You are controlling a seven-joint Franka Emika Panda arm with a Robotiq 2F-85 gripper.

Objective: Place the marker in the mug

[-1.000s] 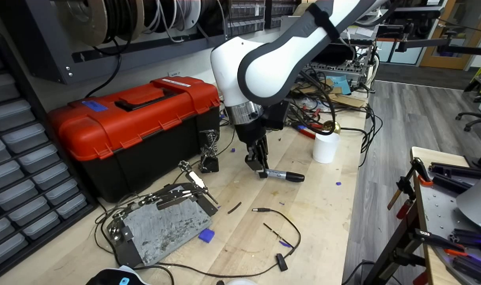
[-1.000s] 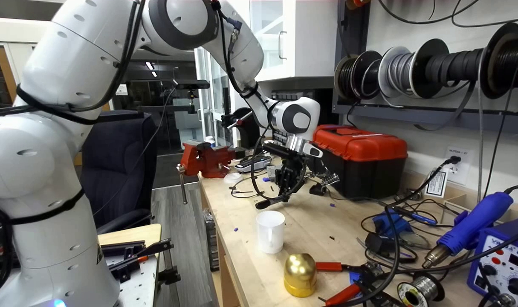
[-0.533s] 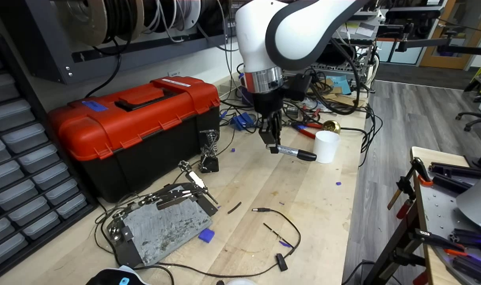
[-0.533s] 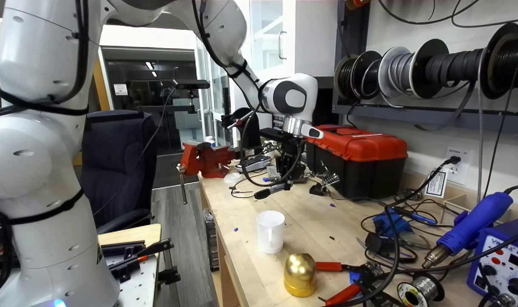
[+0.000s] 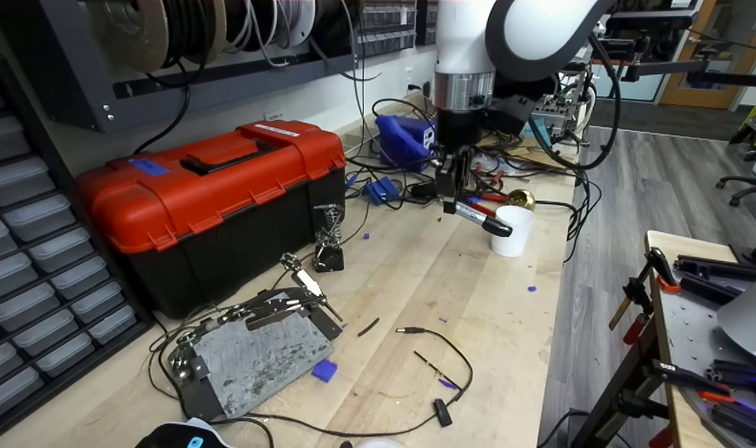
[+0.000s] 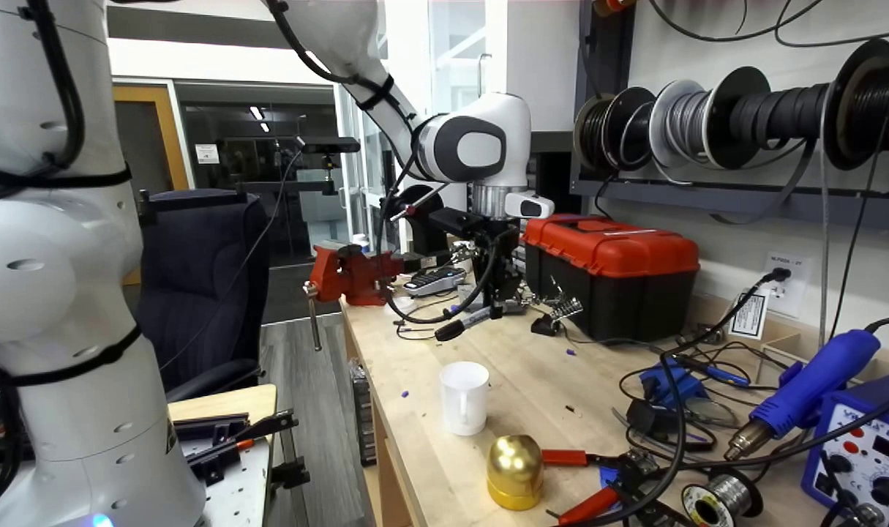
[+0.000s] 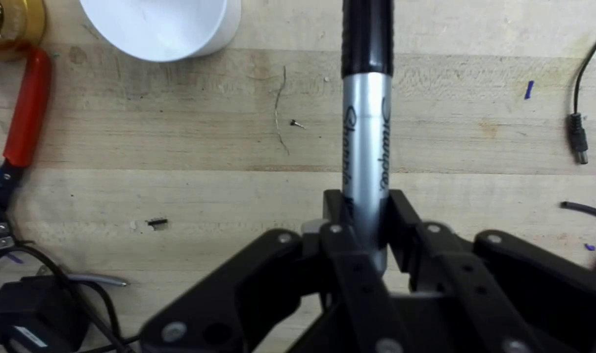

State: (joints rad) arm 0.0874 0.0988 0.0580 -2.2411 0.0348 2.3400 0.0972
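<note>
The marker (image 5: 474, 215) has a silver body and a black cap. My gripper (image 5: 450, 206) is shut on its silver end and holds it above the table, the cap pointing away and slightly down. It shows likewise in an exterior view, with the marker (image 6: 476, 318) in the gripper (image 6: 496, 311). In the wrist view the marker (image 7: 368, 132) sits between both fingers of the gripper (image 7: 365, 208). The white mug (image 5: 513, 241) stands upright; the cap overlaps it only in that view. The mug (image 6: 464, 402) is apart from the marker, and the mug (image 7: 163, 24) is cut off at the top left.
A red and black toolbox (image 5: 216, 211) stands by the wall. A gold pot (image 6: 515, 474) and red-handled pliers (image 6: 594, 505) lie close to the mug. A wire stand (image 5: 329, 242), cables and a blue soldering station (image 6: 865, 454) are also on the bench.
My gripper has risen from the table and moved toward the mug with the marker held. The marker now tilts more, cap end lower. The mug has not moved.
</note>
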